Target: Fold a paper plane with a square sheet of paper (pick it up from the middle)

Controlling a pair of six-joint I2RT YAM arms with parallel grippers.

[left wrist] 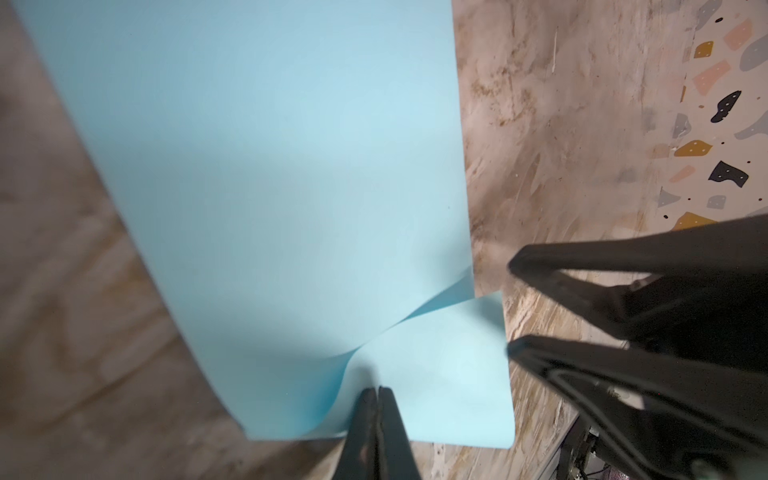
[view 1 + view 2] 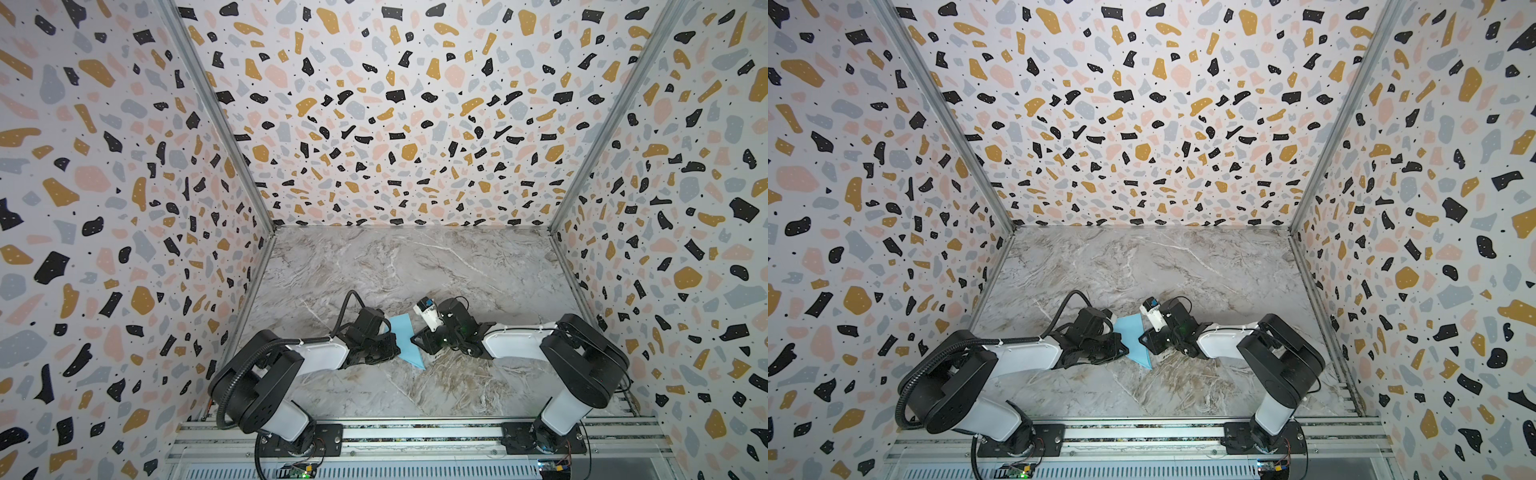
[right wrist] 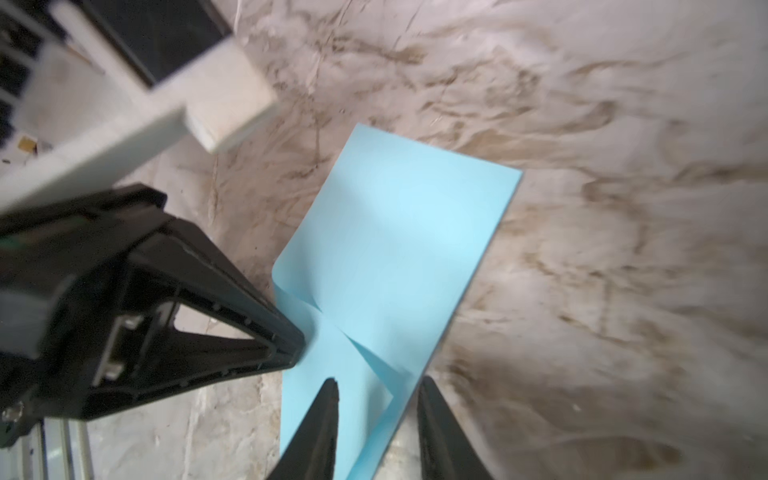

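While the left gripper (image 1: 377, 392) pinches the square sheet of paper (image 2: 405, 337), bent double over the marble table (image 2: 415, 270), and the right gripper (image 3: 378, 382) stands part-open astride its edge, only a first loose fold looks done, nose and wings not.

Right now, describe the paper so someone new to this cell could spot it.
Inside the terrazzo-patterned walls, look at the marble tabletop, towards its front. There, between the left gripper, which pinches it, and the open right gripper, is the square sheet of paper: the only light blue thing, curled over on itself.
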